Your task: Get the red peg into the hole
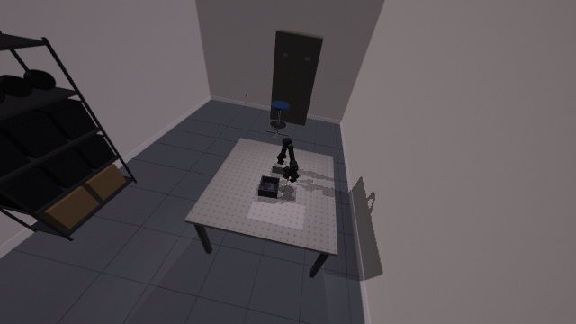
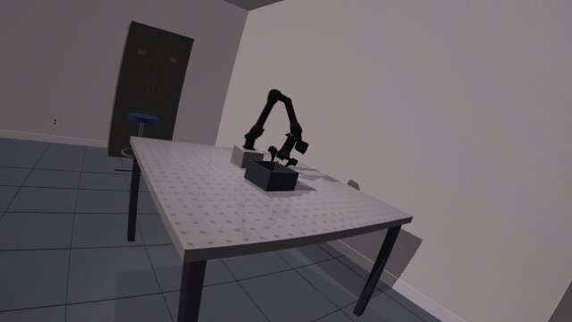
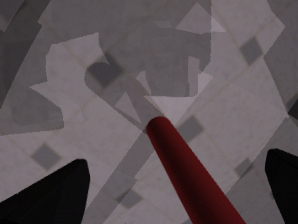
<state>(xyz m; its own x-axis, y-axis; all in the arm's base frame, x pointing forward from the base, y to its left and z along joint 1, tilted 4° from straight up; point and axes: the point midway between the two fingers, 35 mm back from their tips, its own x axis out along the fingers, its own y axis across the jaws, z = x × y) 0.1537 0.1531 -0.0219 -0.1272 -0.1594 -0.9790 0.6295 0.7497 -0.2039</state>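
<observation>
The red peg [image 1: 288,180] [image 2: 277,162] [image 3: 182,170] stands on the table beside the box. In the wrist view its lower end is near the middle and its shaft runs out at the bottom edge. My gripper [image 1: 290,178] [image 2: 281,163] [image 3: 177,159] is open, with one finger on each side of the peg and a gap to both. The peg's upper end is out of the wrist view. The dark open box [image 1: 268,193] [image 2: 282,182] stands close to the gripper. Inside it, in the top view, the plate [image 1: 270,185] shows only dimly; its hole cannot be made out.
The arm rises from a pale grey block [image 2: 239,156] behind the box. The perforated table [image 1: 225,193] [image 2: 214,192] carries them all. The box walls stand up beside the gripper. A blue stool [image 1: 280,105] [image 2: 143,118] stands beyond the table, and a shelf rack is at the left in the top view.
</observation>
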